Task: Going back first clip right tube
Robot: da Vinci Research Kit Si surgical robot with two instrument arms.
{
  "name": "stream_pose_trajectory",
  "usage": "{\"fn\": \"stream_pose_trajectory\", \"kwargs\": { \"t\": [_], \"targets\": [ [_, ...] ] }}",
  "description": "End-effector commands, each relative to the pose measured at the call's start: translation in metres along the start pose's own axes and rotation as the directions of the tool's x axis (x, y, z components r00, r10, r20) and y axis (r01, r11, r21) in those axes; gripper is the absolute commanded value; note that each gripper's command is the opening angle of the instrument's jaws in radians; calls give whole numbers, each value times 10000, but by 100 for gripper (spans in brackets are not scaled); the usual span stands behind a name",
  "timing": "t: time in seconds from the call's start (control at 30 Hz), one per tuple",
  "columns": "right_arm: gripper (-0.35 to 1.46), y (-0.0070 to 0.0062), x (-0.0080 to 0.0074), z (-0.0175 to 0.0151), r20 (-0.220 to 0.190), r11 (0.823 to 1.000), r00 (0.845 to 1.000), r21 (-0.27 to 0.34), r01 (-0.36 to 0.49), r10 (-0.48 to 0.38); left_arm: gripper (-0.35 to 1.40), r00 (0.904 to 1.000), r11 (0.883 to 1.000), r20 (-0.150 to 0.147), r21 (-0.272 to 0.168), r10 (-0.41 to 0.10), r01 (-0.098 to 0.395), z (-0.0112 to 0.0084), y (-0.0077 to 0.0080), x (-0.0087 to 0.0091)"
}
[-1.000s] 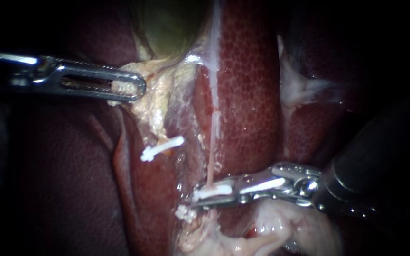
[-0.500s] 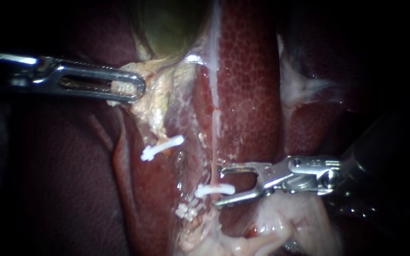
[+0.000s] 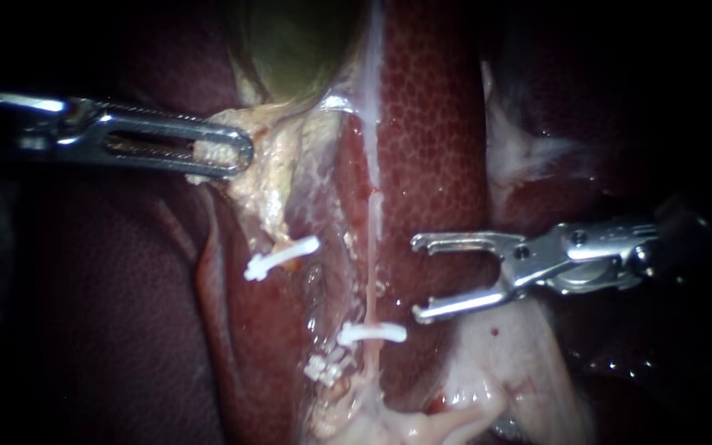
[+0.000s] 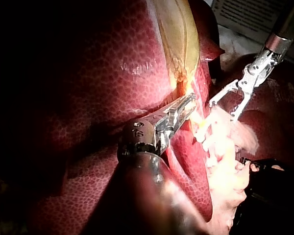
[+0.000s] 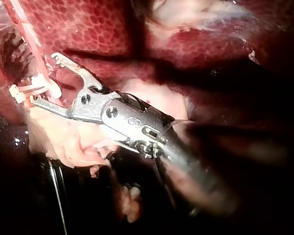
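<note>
White clip [image 3: 372, 333] closed crosswise round thin pink right tube [image 3: 369, 280], near lower end; tube stretched upright, laid against dark red liver [image 3: 430, 165]; clip lying level.

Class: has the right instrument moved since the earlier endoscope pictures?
Yes. The right instrument has withdrawn rightward and upward, away from the lower white clip, jaws open.

The right instrument [image 3: 416, 278] has let go of the white clip [image 3: 371, 333]: its jaws, a second ago clamped around it, now gape empty. It has drawn back to the right and upward, clear of the thin tube [image 3: 370, 284], where the clip sits alone.
</note>
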Motion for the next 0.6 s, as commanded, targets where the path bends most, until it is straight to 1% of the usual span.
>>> {"fn": "stream_pose_trajectory", "kwargs": {
  "t": [0.03, 0.07, 0.17, 0.27, 0.37, 0.47, 0.6],
  "targets": [
    [60, -1, 6, -3, -51, 10000, 10000, 8, 54, -54, -35, 10000, 10000, 0, -25, -10, 10, 1, 0, 0],
    [60, -2, 13, -6, -118, 9999, 9999, -18, 126, -126, -35, 10000, 10000, 1, -27, -11, 11, 1, 0, 0],
    [60, -5, 25, -12, -200, 9996, 9994, 7, 289, -289, -35, 10000, 10000, 4, -30, -12, 12, 2, 0, 0],
    [60, -8, 34, -15, -272, 9994, 9990, 16, 359, -358, -35, 10000, 10000, 8, -38, -13, 13, 3, 0, 0],
    [60, -8, 38, -16, -366, 9992, 9986, 11, 389, -388, -35, 10000, 10000, 15, -51, -10, 10, 5, -1, 1],
    [60, -8, 38, -16, -369, 9990, 9983, 11, 444, -443, -35, 10000, 10000, 32, -80, 2, -1, 10, 0, 3],
    [60, -8, 38, -16, -369, 9990, 9983, 10, 444, -443, -35, 10000, 9998, 86, -174, 48, -47, 23, 4, 11]
  ]
}}
